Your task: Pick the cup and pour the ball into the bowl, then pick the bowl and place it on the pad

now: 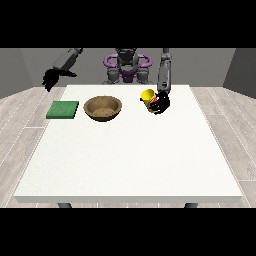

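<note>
A big white table (125, 155).
On it lie a green pad (63, 109) and a brown bowl (103, 108).

A big white bench (130, 165) fills the middle of the room. Its top is flat and smooth. Two dark legs (64, 205) peek out under its front edge. The floor (22, 112) around it is pale wood planks. Grey walls (20, 65) stand behind.
</note>
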Action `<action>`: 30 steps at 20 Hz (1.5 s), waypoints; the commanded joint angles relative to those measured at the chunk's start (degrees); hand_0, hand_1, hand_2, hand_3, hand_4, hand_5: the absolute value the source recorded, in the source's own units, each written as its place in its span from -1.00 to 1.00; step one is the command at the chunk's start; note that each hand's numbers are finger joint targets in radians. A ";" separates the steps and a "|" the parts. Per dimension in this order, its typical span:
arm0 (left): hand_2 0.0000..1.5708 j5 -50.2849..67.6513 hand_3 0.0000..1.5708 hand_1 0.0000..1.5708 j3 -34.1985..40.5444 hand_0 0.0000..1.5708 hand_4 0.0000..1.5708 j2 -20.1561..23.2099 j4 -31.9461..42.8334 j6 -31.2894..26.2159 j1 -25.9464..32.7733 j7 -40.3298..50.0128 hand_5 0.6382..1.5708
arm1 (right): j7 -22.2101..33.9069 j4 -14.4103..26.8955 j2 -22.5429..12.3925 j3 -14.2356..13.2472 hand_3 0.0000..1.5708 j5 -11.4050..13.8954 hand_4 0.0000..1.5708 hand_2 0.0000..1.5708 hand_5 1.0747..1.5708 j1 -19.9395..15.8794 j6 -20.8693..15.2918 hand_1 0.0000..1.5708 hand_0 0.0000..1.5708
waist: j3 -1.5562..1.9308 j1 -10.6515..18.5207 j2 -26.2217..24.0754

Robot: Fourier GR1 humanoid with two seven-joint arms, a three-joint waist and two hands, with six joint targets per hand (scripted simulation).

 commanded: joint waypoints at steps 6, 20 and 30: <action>1.00 -7.74 1.00 0.73 -3.96 0.73 0.21 0.51 3.42 8.39 -3.93 7.38 0.90 | 1.34 6.61 -6.02 -3.58 -1.00 -2.02 -1.00 -1.00 0.94 -0.49 4.04 -1.00 -1.00 | -0.14 1.01 -5.21; 1.00 -31.61 1.00 0.75 -20.80 0.75 0.46 -3.89 -3.28 9.19 -8.00 39.10 0.99 | -0.34 19.37 -7.53 -4.46 -1.00 1.20 -1.00 -1.00 0.95 4.44 3.42 -1.00 -1.00 | -0.17 8.54 -19.62; 1.00 -49.38 1.00 0.37 -28.84 0.37 0.23 -6.66 -5.12 10.60 -10.14 49.76 1.00 | -5.79 25.15 -8.28 -6.39 -1.00 0.99 -1.00 -0.93 0.92 2.62 2.77 -1.00 -1.00 | -0.15 10.94 -16.65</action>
